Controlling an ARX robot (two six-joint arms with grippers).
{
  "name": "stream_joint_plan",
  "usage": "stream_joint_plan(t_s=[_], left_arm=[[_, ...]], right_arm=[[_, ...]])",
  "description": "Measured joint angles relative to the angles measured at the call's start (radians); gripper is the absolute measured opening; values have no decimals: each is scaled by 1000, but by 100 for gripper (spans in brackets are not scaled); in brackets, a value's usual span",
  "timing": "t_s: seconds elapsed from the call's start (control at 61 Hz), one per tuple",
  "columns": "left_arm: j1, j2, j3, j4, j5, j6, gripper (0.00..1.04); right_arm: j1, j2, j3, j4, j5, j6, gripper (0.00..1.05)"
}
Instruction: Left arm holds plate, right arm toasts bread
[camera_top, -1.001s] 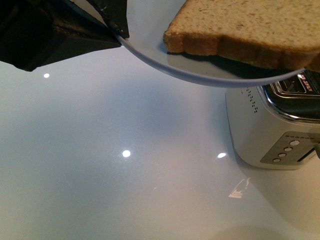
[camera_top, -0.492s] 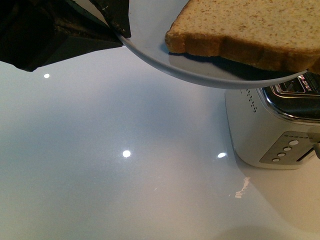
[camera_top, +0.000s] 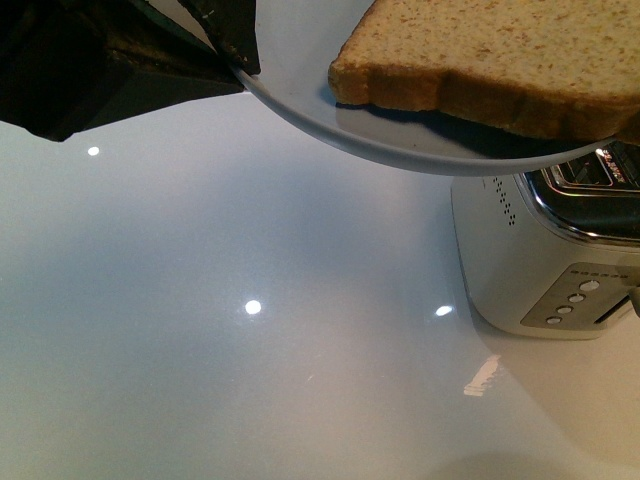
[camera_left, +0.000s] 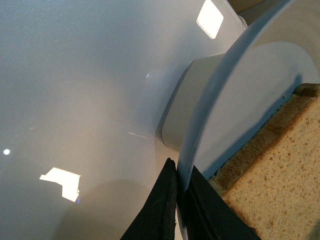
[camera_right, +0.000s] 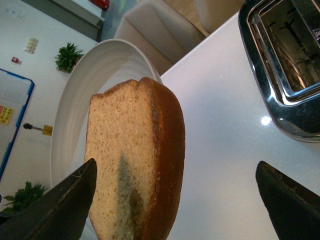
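Note:
The pale grey-blue plate (camera_top: 300, 90) hangs in the air at the top of the front view, tilted. My left gripper (camera_top: 238, 62) is shut on the plate's rim (camera_left: 210, 105), one black finger on each face, seen close in the left wrist view as the gripper (camera_left: 179, 187). The bread (camera_top: 500, 60), a tan speckled slice with brown crust, lies on the plate. In the right wrist view the bread (camera_right: 135, 165) sits between the wide-apart fingers of my open right gripper (camera_right: 175, 197), nearer one fingertip (camera_right: 75, 195), with the plate (camera_right: 80, 100) behind it.
A white and chrome toaster (camera_top: 545, 250) stands on the glossy white table at the right, under the plate's edge. Its open slots (camera_right: 290, 45) show in the right wrist view. Chairs and a wall with plants lie beyond the table.
The plate and bread have barely shifted. A bright reflection on the table near the toaster has changed shape.

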Motion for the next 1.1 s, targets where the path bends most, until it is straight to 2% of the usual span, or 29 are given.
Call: stream_joint_plan(t_s=[0.394, 0.459, 0.722, 0.935, 1.099], left_arm=[[0, 0, 0, 0, 0, 2, 3], [0, 0, 0, 0, 0, 2, 3], [0, 0, 0, 0, 1, 1, 3], [0, 0, 0, 0, 1, 1, 3], [0, 0, 0, 0, 0, 1, 3]], right_arm=[[22, 12, 4, 7, 0, 11, 9], [22, 9, 10, 6, 0, 11, 3], [-2, -73, 98, -57, 22, -81, 3], [-136, -145, 257, -109, 65, -292, 3], [-231, -92, 335, -107, 123, -549, 3]])
